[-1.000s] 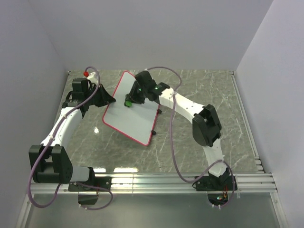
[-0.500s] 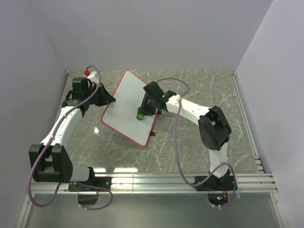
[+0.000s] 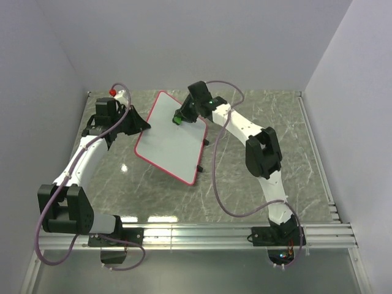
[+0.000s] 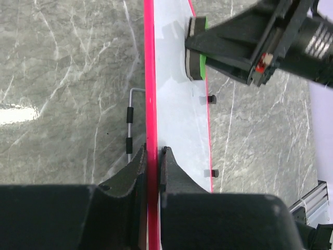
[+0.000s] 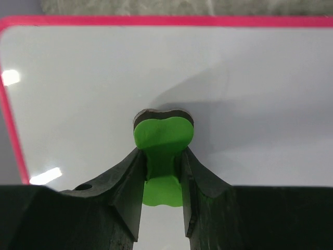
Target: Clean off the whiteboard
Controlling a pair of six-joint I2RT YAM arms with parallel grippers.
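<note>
- We see the left gripper (image 4: 152,151) clamped shut on the red rim of the whiteboard (image 3: 171,144). The board runs straight ahead of its fingertips, edge-on from that wrist.
- The board looks tilted up off the table (image 3: 306,153), with a wire stand (image 4: 129,125) just beside the left jaws. We cannot tell whether a lower edge touches the table.
- The right gripper (image 5: 162,154) is closed on the waist of the green eraser (image 5: 163,134). The eraser's head sticks out past the fingertips, with its pad against the white face.
- From the left gripper, the eraser is ahead at the board's far end, near the rim.
- We see no pen marks ahead of the right gripper. The rest of the face looks clean in the top view.
- Risk: the left hold is only a thin pinch on the rim. We judge a hard wipe could lever the board so it slides or swings out of the jaws.
- Risk: the rim is close beyond the right fingertips, so a stroke that way may run off the edge and catch.
- Risk: the eraser is held by its narrow waist, so drag may twist it between the fingers and lift the pad.
</note>
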